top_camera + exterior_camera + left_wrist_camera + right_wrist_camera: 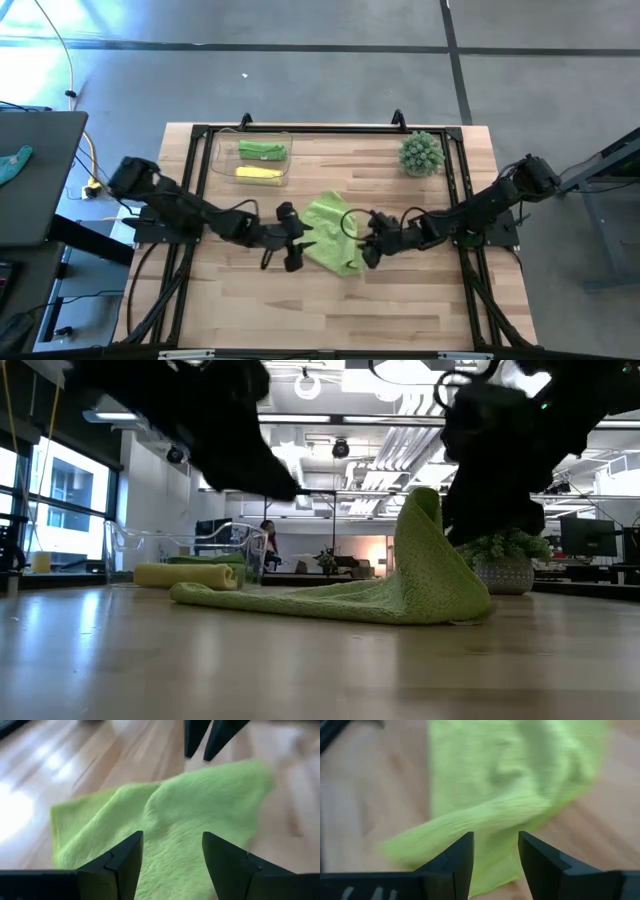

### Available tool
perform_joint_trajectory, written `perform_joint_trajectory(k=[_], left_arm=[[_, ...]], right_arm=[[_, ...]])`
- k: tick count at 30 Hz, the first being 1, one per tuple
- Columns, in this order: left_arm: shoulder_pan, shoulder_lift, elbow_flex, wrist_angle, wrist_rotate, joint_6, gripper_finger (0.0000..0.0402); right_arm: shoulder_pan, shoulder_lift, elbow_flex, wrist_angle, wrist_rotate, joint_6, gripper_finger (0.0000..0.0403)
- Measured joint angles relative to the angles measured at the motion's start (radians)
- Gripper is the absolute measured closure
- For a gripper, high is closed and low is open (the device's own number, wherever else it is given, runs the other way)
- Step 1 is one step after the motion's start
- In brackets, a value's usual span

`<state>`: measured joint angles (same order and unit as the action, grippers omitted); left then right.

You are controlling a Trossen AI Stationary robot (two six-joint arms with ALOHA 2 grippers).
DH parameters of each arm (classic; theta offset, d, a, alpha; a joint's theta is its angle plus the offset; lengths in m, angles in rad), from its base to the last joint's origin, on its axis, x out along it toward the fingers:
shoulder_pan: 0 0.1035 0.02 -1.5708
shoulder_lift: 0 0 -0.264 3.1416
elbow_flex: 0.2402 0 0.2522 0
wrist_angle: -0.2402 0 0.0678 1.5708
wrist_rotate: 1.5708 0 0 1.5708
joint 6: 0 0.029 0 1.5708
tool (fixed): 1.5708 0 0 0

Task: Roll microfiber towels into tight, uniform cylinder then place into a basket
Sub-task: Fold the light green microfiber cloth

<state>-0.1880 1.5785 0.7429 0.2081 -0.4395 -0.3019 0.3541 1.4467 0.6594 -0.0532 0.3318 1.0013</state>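
A light green microfiber towel (333, 232) lies crumpled at the table's middle. Its left part lies flat on the wood, and its right part stands up in a fold (430, 545). My left gripper (296, 248) hovers open at the towel's left edge, above the cloth (172, 840). My right gripper (366, 248) is open at the right edge, beside the raised fold (495, 837). The clear basket (216, 160) at the far left holds a green roll (262, 151) and a yellow roll (258, 173). My right gripper stands open right next to the towel's raised fold (440, 520), slanting down from the table's right. I cannot tell whether its fingers touch the cloth.
A spiky green plant (421, 153) in a pot stands at the far right. Black frame rails (200, 190) run along the table's left, right and far sides. Bare wood lies between the towel and the near edge.
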Motion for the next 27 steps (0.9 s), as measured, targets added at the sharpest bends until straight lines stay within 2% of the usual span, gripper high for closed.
perform_joint_trajectory(k=[4,9,17,20,27], left_arm=[[0.041,0.105,0.0,0.044,-0.03,-0.026,0.0209],[0.068,0.204,0.0,0.086,-0.038,-0.049,0.0209],[0.075,0.262,0.001,0.045,-0.035,-0.119,0.0209],[0.065,0.263,0.001,0.027,0.009,-0.181,0.0209],[0.037,0.256,0.004,0.039,0.175,-0.326,0.0209]], right_arm=[[-0.037,0.025,0.0,-0.034,0.013,0.052,0.0258],[-0.063,0.128,0.0,0.011,-0.009,0.055,0.0258],[-0.088,0.24,0.005,0.072,0.006,0.047,0.0258],[-0.105,0.247,0.005,0.072,0.046,-0.012,0.0258],[-0.196,0.253,-0.002,0.047,0.24,-0.202,0.0259]])
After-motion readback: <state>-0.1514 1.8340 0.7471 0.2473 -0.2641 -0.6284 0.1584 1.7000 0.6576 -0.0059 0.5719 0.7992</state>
